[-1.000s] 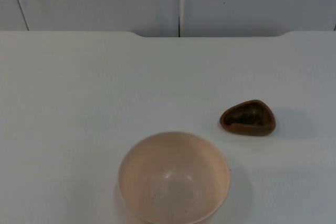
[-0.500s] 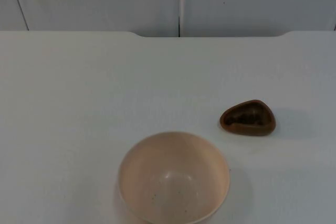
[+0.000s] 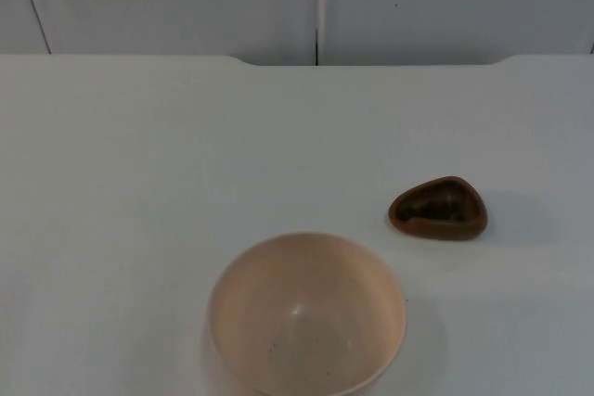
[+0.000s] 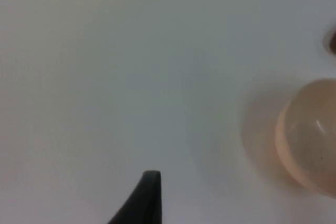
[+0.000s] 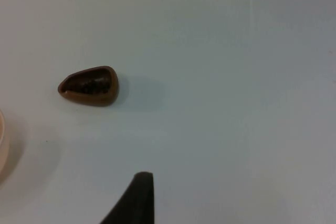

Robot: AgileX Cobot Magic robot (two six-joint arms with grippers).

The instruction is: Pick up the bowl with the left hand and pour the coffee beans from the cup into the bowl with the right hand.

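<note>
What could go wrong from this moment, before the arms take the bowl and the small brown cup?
1. The bowl is wide with a smooth round rim, and the left gripper is beside it, not over it; a grip on the rim might slip or tip it.
2. The cup is small, low and uneven in shape, with beans inside; the right gripper, apart from it, could knock it and spill some.
3. The cup has a narrow end; a fast pour might miss the bowl.

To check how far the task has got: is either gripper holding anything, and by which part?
Nothing is held. The bowl and the cup both stand free on the table, with no gripper at either.
</note>
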